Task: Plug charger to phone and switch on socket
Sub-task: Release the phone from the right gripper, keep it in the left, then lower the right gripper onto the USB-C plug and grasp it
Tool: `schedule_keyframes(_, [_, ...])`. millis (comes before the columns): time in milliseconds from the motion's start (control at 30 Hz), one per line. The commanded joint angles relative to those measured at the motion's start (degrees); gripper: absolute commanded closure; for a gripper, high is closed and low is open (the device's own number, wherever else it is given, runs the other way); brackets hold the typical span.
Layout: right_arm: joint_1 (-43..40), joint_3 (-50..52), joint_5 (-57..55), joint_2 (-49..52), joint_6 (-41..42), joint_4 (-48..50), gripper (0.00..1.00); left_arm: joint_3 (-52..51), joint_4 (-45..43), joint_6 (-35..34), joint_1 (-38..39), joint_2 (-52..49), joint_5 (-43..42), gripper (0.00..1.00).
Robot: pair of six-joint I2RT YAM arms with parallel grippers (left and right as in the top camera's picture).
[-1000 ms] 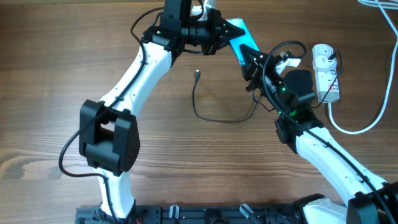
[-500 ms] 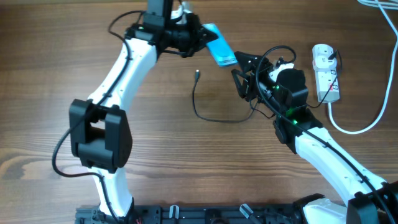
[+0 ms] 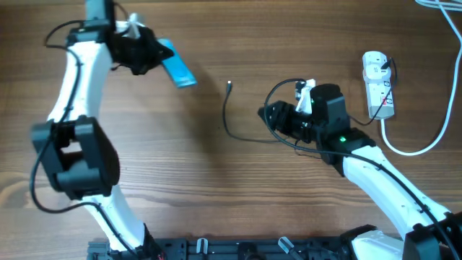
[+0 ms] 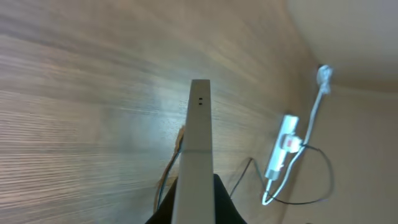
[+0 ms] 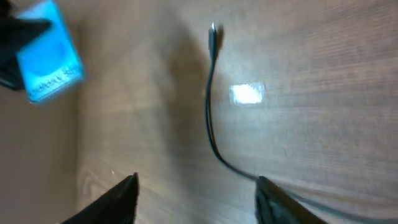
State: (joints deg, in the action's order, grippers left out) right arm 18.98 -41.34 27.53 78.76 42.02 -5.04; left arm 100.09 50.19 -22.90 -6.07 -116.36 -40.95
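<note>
The phone [image 3: 178, 66], a flat light-blue slab, hangs above the table at the upper left, and my left gripper [image 3: 159, 56] is shut on one end of it. In the left wrist view the phone [image 4: 198, 137] shows edge-on between the closed jaws. The charger [image 3: 226, 119], a thin black cable, lies mid-table with its connector tip [image 3: 229, 84] pointing away. My right gripper [image 3: 264, 115] stands open just right of the cable's curve, holding nothing. In the right wrist view the charger [image 5: 211, 118] runs between the spread fingers [image 5: 118, 199]. The socket [image 3: 377, 90] lies at the far right.
A thick white cord [image 3: 426, 141] loops from the socket toward the right table edge. A black lead plugs into the socket's top [image 3: 390, 66]. The right arm's own cables bunch around its wrist [image 3: 296, 108].
The right gripper opened and let go of the phone, then drew back and down toward the cable. The left arm swung far left, carrying the phone with it.
</note>
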Motion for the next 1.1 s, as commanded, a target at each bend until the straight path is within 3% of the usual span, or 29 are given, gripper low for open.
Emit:
schedule_keyframes(0, [0.4, -10.4, -3.2, -0.2, -11.3, -10.0, 0.43, 0.8, 0.2, 2.9, -5.0, 9.4, -7.8, 0.96])
schedule_keyframes(200, [1.1, -34.1, -12.6, 6.3, -18.6, -28.2, 0.45, 0.8, 1.4, 2.3, -9.2, 16.1, -11.4, 0.96])
schedule_keyframes(333, [2.0, -50.8, -12.6, 17.3, -20.8, -37.4, 0.55, 0.8, 3.7, 1.5, -9.0, 16.2, -11.3, 0.96])
schedule_keyframes(467, [5.6, -63.2, -13.0, 29.8, -22.4, -42.4, 0.55, 0.8, 3.7, 1.4, -8.8, 16.2, -11.3, 0.96])
schedule_keyframes(667, [9.6, -64.9, -13.3, 42.3, -22.8, -39.7, 0.55, 0.8, 4.3, 1.0, -7.9, 16.2, -11.3, 0.96])
schedule_keyframes(767, [10.2, -64.7, -15.1, 46.6, -22.2, -37.5, 0.66, 0.8, 4.3, 1.0, -6.2, 16.2, -10.6, 0.96])
schedule_keyframes(1067, [10.2, -64.3, -17.7, 53.0, -20.8, -34.1, 0.64, 0.8, 4.3, 1.0, -4.6, 16.2, -10.0, 0.96])
